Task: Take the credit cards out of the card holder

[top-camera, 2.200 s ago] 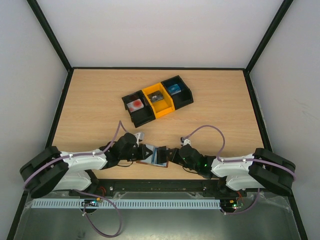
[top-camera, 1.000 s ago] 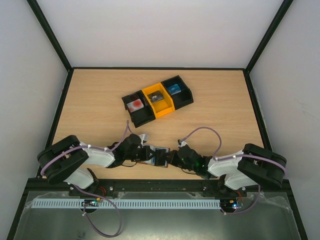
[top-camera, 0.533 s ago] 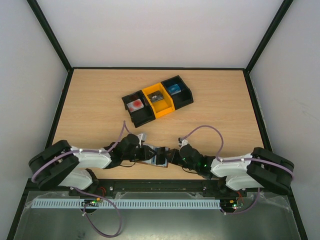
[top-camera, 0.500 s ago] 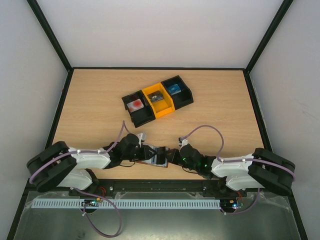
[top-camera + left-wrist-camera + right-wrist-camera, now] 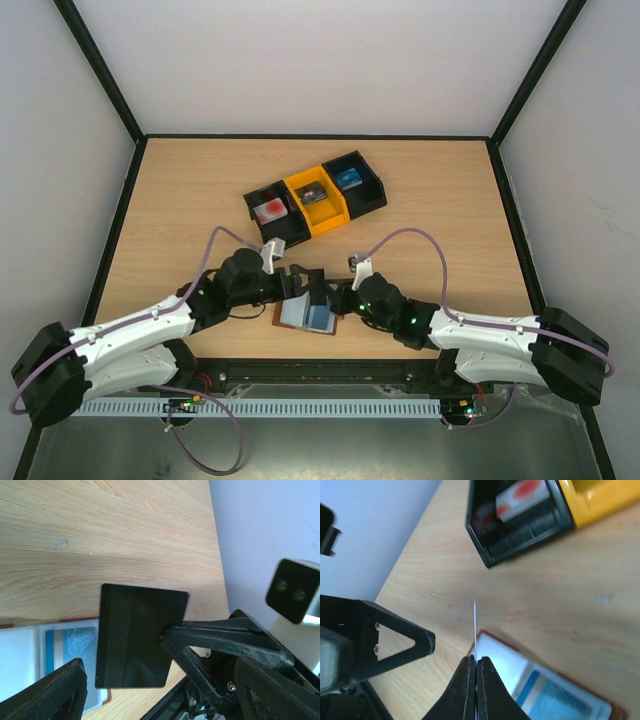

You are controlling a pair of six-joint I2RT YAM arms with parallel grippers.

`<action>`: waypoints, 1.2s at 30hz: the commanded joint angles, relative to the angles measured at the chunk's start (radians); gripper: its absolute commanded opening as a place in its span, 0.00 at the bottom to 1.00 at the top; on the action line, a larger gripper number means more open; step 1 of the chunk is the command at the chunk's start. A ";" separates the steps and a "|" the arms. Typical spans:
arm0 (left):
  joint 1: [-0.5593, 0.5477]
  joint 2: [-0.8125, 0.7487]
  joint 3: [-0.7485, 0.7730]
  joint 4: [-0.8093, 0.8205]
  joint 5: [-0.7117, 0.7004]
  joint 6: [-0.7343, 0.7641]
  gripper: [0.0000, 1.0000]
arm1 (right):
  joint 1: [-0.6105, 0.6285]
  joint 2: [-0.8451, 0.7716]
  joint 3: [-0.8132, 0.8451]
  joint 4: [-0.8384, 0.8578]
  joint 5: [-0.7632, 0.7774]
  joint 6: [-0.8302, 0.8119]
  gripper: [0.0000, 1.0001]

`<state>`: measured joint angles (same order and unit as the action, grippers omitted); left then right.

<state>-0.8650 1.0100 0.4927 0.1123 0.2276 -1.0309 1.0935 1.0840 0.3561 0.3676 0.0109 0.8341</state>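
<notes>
The brown card holder (image 5: 296, 318) lies open on the table, its pale sleeves (image 5: 506, 666) facing up. A blue credit card (image 5: 319, 320) (image 5: 69, 643) (image 5: 555, 700) sits in one sleeve. My right gripper (image 5: 326, 293) (image 5: 476, 663) is shut on the dark grey credit card (image 5: 135, 635), which hangs just above the holder. That card shows edge-on (image 5: 475, 622) in the right wrist view. My left gripper (image 5: 288, 283) (image 5: 167, 695) is open beside the card and touches nothing. One of its fingers (image 5: 52, 695) stands well clear of the card.
A row of joined bins stands at mid-table: a black one (image 5: 272, 213) (image 5: 520, 515) with a red-and-white item, an orange one (image 5: 316, 200) (image 5: 600, 497), and a black one (image 5: 352, 182) with a blue item. The table's near edge (image 5: 300, 362) is close in front of the holder.
The left gripper has gone from shut to open. Both grippers have moved up and away from the near edge. The right one now holds the dark card off the holder.
</notes>
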 commanded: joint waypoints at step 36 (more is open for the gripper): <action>0.100 -0.061 -0.060 0.214 0.288 -0.323 0.66 | 0.145 -0.180 -0.030 0.102 0.146 -1.035 0.02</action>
<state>-0.7708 0.9508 0.4480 0.2821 0.4946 -1.3247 1.2182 0.9161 0.3340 0.4522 0.1230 -0.1703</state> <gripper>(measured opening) 0.647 0.024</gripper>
